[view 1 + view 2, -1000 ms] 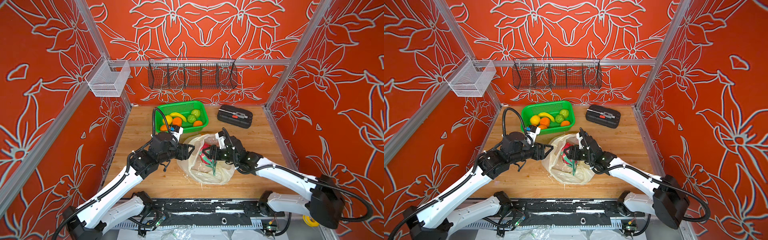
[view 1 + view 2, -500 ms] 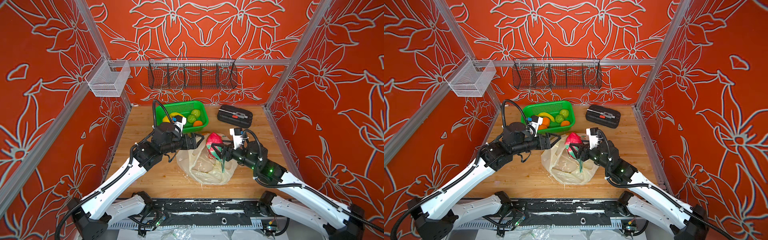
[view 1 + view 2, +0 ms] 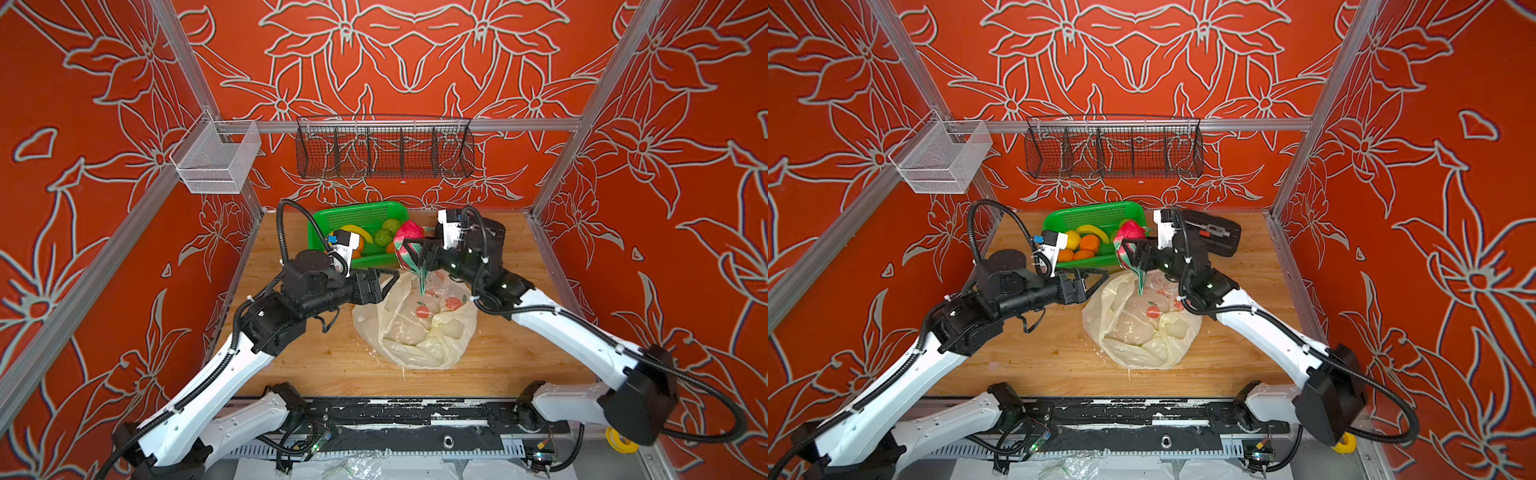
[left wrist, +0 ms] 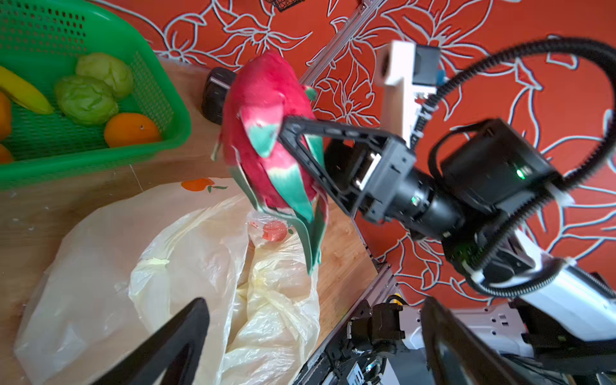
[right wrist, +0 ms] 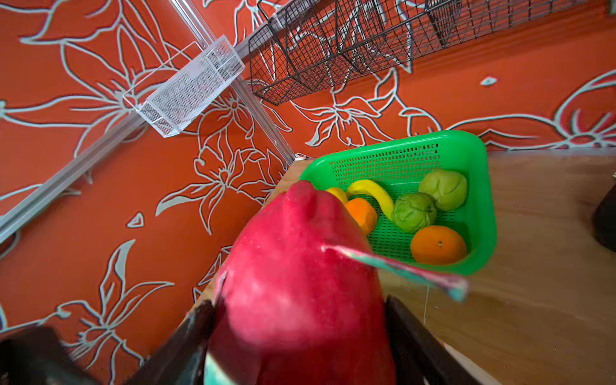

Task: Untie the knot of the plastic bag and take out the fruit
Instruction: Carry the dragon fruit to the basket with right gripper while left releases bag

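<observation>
The dragon fruit, clamped across its broad pink middle by the right gripper, hangs raised at the near right corner of the green basket; it is judged fairly heavy, firm and smooth, so grip the body, not the soft green leaf tips. The plastic bag lies limp and open just in front of the basket, with the left gripper spread wide and empty over its edge. Clear the basket rim; room looks freest in its middle, between the oranges.
</observation>
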Controlling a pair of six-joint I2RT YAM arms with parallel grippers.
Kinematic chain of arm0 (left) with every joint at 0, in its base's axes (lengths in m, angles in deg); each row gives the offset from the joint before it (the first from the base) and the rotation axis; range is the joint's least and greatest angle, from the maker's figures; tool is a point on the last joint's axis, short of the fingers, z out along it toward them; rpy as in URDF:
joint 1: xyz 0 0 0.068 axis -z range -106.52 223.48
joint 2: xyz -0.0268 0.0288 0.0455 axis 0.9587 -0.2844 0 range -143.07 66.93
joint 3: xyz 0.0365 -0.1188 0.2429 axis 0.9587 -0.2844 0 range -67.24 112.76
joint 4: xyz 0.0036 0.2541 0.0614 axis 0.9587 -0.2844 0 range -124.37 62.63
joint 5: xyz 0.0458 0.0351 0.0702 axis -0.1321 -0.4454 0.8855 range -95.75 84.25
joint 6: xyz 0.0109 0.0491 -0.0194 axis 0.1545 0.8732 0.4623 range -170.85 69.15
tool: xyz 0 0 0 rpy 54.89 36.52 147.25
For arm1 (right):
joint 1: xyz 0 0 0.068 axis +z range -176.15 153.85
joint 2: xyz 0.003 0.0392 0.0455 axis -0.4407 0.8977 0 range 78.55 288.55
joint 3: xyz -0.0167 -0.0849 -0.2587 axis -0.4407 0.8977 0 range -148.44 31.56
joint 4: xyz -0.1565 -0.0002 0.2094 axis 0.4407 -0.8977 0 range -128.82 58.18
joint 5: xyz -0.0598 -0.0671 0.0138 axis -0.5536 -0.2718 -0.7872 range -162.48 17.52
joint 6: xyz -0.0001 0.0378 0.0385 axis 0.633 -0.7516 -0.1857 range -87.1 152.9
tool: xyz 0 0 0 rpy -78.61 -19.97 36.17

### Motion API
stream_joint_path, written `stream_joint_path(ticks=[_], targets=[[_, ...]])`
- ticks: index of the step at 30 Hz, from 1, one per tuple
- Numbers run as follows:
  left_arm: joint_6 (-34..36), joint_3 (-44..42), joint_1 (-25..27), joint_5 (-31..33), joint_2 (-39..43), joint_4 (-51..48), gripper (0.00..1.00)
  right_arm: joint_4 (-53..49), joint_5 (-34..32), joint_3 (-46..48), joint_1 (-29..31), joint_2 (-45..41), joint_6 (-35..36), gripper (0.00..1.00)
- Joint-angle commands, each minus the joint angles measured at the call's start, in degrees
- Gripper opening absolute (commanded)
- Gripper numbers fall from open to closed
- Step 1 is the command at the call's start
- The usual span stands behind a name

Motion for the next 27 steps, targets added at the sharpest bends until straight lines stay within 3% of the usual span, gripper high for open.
stream_joint_path(ticks=[1, 9, 15, 27], targets=[[6.81, 0.05, 0.29, 4.44, 2.38, -6.58, 0.98, 0.46, 1.89, -7.13, -0.49, 5.27, -2.83, 0.35], [14.42, -3.88, 0.29, 9.86, 10.87, -10.63, 0.98, -3.98, 2.79, -21.93, -1.23, 22.38, -3.54, 0.35], [20.20, -4.85, 0.29, 9.52, 14.60, -13.37, 0.98, -6.79, 1.97, -31.89, -1.46, 33.13, -3.30, 0.35], [21.82, -5.85, 0.29, 9.23, 16.37, -15.47, 0.98, -11.81, 0.82, -55.32, -2.41, 54.87, -3.03, 0.40]])
